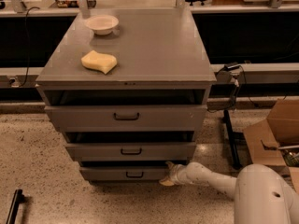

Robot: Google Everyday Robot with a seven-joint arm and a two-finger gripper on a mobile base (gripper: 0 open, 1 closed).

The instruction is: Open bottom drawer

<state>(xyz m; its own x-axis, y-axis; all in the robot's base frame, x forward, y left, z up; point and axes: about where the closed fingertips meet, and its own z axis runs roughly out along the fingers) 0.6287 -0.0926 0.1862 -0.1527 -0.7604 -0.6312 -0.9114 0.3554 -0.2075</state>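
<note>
Three grey drawers sit one above the other in one grey metal cabinet (154,50), and it is the largest thing before me. The bottom drawer (107,173) is the lowest of them, close to the speckled floor (32,153). Its front panel is the slimmest, plain grey, with one small black pull handle (134,174) in the middle. This front faces the camera, and its long axis runs from left to right, level with the floor. A dark gap shows above it, under the middle drawer (103,150). The top drawer (93,117) has the tallest front. Each drawer has one black handle, so I count three handles.

My one white arm (212,180) comes from the lower right. My gripper (167,174) is at the right end of the bottom drawer's front, touching it or just beside it. The gripper is about half open, but I cannot tell whether it has hold of anything.

One cardboard box (275,134) stands on the floor at the right. On the cabinet top lie one white bowl (102,24) at the back left and one yellow sponge (98,61) nearer the front, well apart.
</note>
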